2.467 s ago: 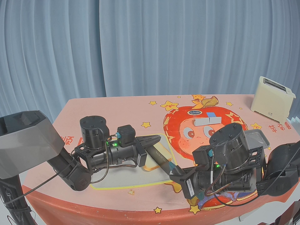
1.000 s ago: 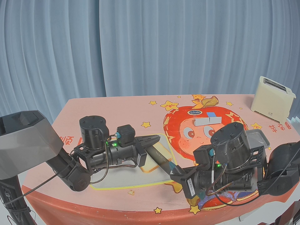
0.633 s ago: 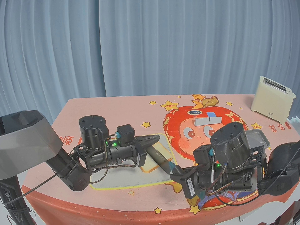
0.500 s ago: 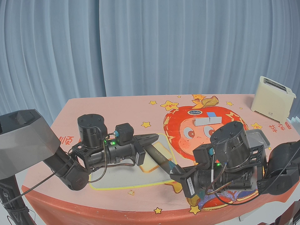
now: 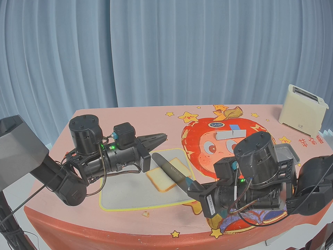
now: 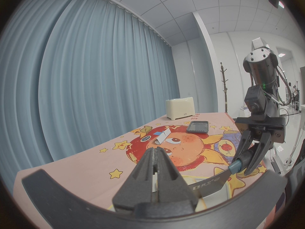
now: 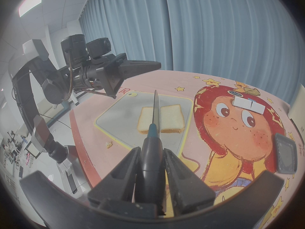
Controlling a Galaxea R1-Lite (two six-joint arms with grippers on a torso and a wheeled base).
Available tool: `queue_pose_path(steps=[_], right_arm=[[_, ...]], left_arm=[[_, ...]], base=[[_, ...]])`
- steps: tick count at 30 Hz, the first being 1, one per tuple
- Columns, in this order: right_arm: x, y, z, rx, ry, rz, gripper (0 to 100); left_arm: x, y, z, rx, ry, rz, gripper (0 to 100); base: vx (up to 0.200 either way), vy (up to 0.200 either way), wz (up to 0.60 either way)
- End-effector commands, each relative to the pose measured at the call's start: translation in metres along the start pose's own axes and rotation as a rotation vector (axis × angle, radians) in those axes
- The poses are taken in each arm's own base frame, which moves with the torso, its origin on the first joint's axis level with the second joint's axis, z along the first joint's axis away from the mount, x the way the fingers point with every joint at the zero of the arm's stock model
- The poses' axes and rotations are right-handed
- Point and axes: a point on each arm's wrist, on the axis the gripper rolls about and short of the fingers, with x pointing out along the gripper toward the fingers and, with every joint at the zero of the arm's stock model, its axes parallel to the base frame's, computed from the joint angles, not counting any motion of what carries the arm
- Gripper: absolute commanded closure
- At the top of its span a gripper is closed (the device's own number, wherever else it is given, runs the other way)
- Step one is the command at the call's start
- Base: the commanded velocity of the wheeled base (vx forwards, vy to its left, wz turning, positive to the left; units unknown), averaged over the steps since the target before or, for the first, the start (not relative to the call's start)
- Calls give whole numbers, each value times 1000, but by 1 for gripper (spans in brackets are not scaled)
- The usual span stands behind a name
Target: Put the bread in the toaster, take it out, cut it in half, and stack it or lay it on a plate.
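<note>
Steady here; the right gripper is clenched on the handle of the knife; the blade runs out ahead of the jaws, edge down along the middle of the bread, with a half showing either side of the steel; the bread lies flat on the board just ahead of that gripper. Is the slice parted right through? Can't tell; the blade hides the seam.

Over to the left gripper; closed on nothing, it hangs above the board's far edge, beyond the blade tip and to its left, clear of the bread.

This reads as the cutting step; keep the blade square on the midline, press straight down and draw back towards the wrist; soft crumb will likely squash if only pushed, and with nothing pinning the slice it could skid.

Underneath is a pink table printed with a cartoon apple face; grey blocks sit beyond the knife hand; a dark tray lies to its right, probably the plate; the toaster stands farther right at the far corner; a blue curtain hangs behind.
</note>
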Motion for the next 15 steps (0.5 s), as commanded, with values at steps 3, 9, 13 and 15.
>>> queue_pose_path(steps=[3, 9, 13, 15], right_arm=[[1, 3, -3, -8, 9, 8, 100], [1, 2, 3, 1, -22, 7, 100], [0, 1, 8, 10, -81, 17, 100], [1, 2, 9, 11, -98, 16, 100]], left_arm=[[-4, 1, 8, 10, -20, 7, 100], [-4, 1, 9, 12, -22, 31, 100], [-6, 0, 14, 17, -36, 44, 100], [-8, 0, 14, 14, -28, 74, 100]], base=[[0, 0, 0], [0, 0, 0], [0, 0, 0], [0, 0, 0]])
